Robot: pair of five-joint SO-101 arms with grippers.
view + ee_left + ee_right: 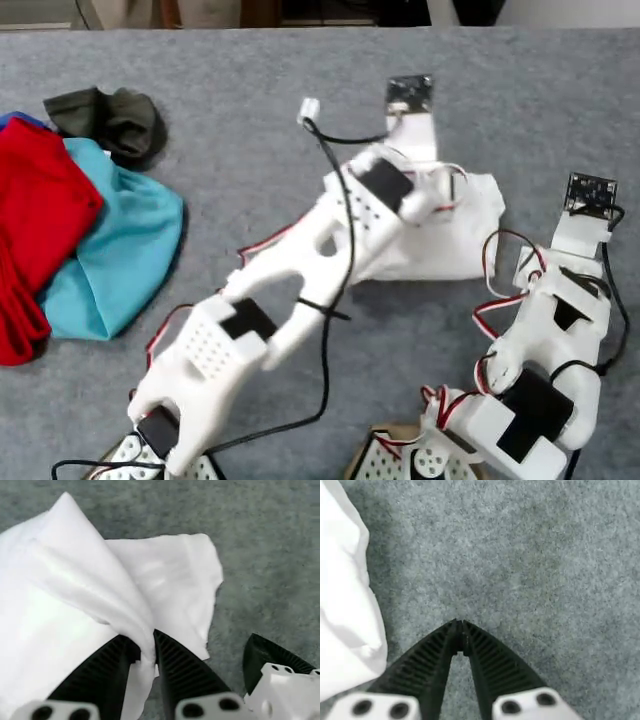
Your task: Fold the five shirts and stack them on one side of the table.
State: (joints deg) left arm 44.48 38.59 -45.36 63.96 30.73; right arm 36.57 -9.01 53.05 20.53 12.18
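Mid-worktop [250,120], right of centre: white shirt [455,235], pinched at a raised fold in the clamped jaws of the left gripper [146,649]. Just beside it, right gripper [459,636], jaws closed on nothing. Probably light, limp, quick to slump; best held by hems or corners.

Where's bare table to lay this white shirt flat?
Bare table runs between the teal shirt and the white shirt, and past the white shirt at the far right corner. Crowded: the left edge, where red shirt, teal shirt and dark green shirt pile, and the middle under the left arm.
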